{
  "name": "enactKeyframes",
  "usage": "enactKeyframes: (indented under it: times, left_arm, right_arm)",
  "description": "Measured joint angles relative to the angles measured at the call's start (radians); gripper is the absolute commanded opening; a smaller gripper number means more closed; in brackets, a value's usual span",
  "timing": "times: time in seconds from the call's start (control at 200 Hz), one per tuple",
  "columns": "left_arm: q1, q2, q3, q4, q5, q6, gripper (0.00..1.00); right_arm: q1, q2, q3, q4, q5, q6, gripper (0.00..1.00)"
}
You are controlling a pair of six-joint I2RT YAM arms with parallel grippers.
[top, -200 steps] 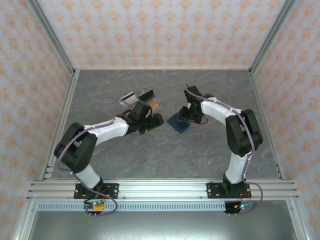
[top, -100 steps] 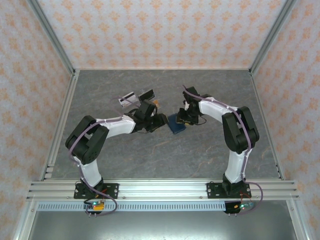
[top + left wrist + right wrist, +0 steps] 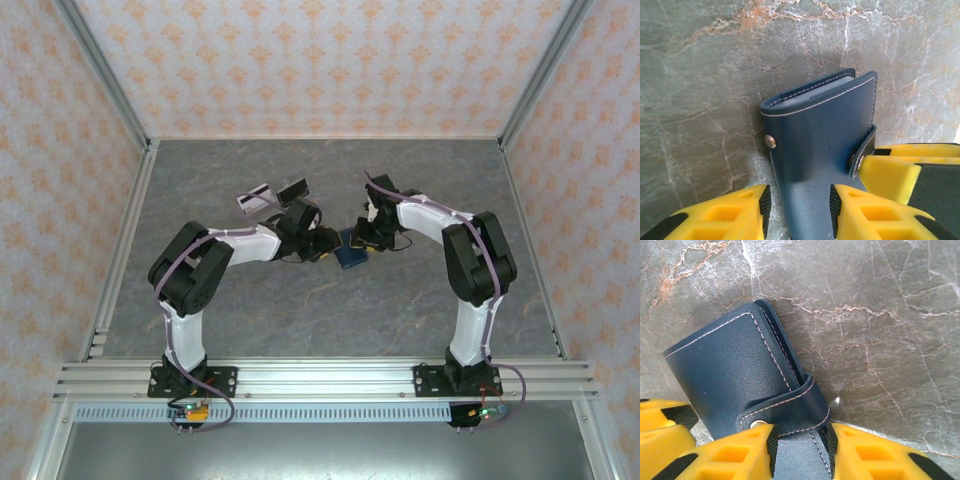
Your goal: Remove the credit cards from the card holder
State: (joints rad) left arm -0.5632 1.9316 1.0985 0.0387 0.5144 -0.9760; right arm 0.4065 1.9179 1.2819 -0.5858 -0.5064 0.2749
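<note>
The dark navy card holder (image 3: 350, 252) lies folded at mid-table, its tab (image 3: 790, 410) snapped shut. No credit cards show inside; grey-blue inner layers peek from the holder's far edge (image 3: 815, 90). My left gripper (image 3: 328, 247) reaches in from the left. In the left wrist view the card holder (image 3: 825, 135) runs between the jaws of the left gripper (image 3: 800, 202): one pad touches it and a thin strip of table shows beside the other. My right gripper (image 3: 364, 236) comes from the right, and in the right wrist view the right gripper (image 3: 800, 442) is shut on the card holder (image 3: 730, 370) at its tab edge.
A white striped card (image 3: 252, 197) and a dark one lie on the table just behind the left gripper. Grey marbled tabletop (image 3: 330, 320) lies open in front of the holder. Patterned walls enclose the table on three sides.
The left gripper moved right from the cards to the card holder and narrowed its jaws around it. The right jaws closed on the tab edge, and the holder shifted slightly left.
</note>
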Motion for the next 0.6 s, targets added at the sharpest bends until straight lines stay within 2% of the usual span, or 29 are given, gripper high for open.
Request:
enactKeyframes:
  times: [0.31, 0.601]
  left_arm:
    - [0.000, 0.044, 0.040, -0.016, 0.003, 0.002, 0.38]
    - [0.001, 0.054, 0.054, -0.024, 0.056, 0.016, 0.36]
  right_arm:
    - [-0.001, 0.005, 0.000, 0.004, -0.016, -0.005, 0.30]
    - [-0.006, 0.007, 0.000, 0.004, -0.049, -0.014, 0.30]
